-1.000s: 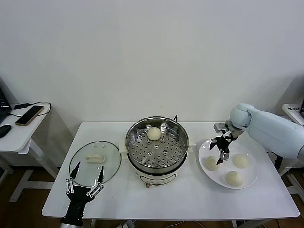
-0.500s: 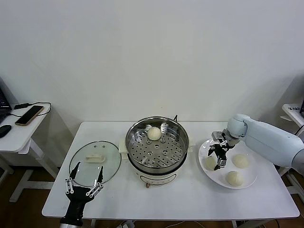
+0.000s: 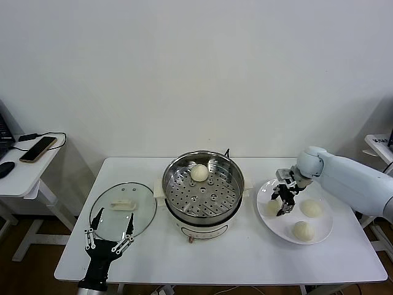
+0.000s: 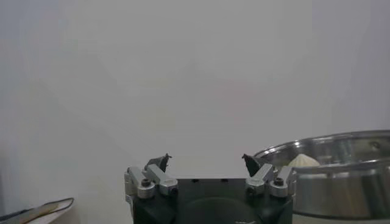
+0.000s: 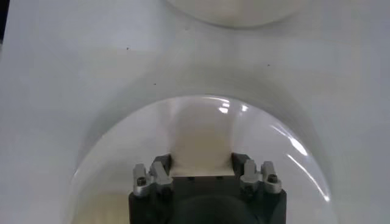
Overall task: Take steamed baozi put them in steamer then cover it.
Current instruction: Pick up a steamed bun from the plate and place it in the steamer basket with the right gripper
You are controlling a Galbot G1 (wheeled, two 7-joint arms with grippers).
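The steel steamer [image 3: 198,198] on its cream pot base holds one baozi [image 3: 199,173] at its far side. Three more baozi lie on the white plate [image 3: 323,237]. My right gripper [image 3: 282,203] is down on the plate, closing around the leftmost baozi [image 3: 271,209]; in the right wrist view this cream bun [image 5: 201,139] fills the gap between the jaws of the right gripper [image 5: 201,161]. The other two buns [image 3: 311,208] [image 3: 303,230] lie free. My left gripper [image 3: 110,238] hovers open at the table's front left, over the glass lid [image 3: 123,212]. The left wrist view shows the left gripper [image 4: 206,162] empty, the steamer [image 4: 341,182] beside it.
The lid lies flat on the table left of the steamer, cream handle [image 3: 121,204] up. A small side table at the far left carries a phone [image 3: 38,149] with a cable. Bare tabletop [image 3: 227,258] runs along the front edge.
My right gripper has come down onto the plate and is closing around the leftmost baozi. The left arm and the lid have not moved.
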